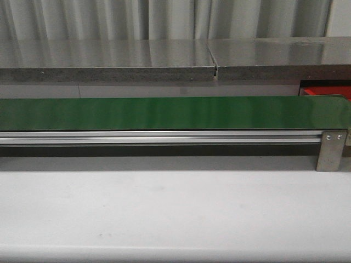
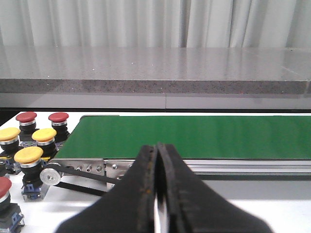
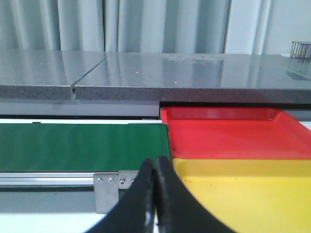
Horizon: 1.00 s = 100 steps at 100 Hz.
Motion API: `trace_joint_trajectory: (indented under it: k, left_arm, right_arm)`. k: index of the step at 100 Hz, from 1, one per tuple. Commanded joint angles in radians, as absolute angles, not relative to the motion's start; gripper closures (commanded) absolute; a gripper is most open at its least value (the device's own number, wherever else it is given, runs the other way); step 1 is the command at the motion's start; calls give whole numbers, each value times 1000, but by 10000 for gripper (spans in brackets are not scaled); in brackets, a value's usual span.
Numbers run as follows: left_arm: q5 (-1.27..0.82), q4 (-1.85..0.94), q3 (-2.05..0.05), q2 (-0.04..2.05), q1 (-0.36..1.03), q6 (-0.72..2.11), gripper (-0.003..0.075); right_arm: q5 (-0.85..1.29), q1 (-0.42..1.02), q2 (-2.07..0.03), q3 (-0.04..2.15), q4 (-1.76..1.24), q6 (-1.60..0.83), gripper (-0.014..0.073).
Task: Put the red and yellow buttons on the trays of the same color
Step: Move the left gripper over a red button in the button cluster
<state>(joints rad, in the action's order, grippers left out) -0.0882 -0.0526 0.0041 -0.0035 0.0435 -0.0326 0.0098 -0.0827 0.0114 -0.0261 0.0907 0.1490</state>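
Green conveyor belt [image 1: 164,113]: bare. Red and yellow buttons [image 2: 31,141] clustered off its one end, red tray [image 3: 228,133] and yellow tray [image 3: 243,187] off the other, likely for belt transfer. Left gripper [image 2: 157,194], right gripper [image 3: 155,199]: jaws together, holding nothing.

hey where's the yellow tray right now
In the right wrist view, the yellow tray sits past the end of the green conveyor belt, directly beside the red tray, which lies farther from the camera.

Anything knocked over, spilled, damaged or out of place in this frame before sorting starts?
Nothing stands out. The red buttons and yellow buttons stand upright in a cluster beside the end of the green conveyor belt, which is bare. The red tray and yellow tray sit empty at its other end.
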Motion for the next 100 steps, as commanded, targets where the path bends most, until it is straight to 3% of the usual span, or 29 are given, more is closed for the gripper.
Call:
trace_joint_trajectory:
  k: [1, 74, 100]
  left_arm:
    - [-9, -54, 31, -37, 41, -40, 741]
    - [30, -54, 29, -37, 41, -40, 741]
    - [-78, -54, -85, -37, 41, -40, 741]
  right_arm:
    - [-66, -84, 28, -4, 99, 144, 668]
    - [-66, -84, 28, -4, 99, 144, 668]
    - [-66, -84, 28, -4, 99, 144, 668]
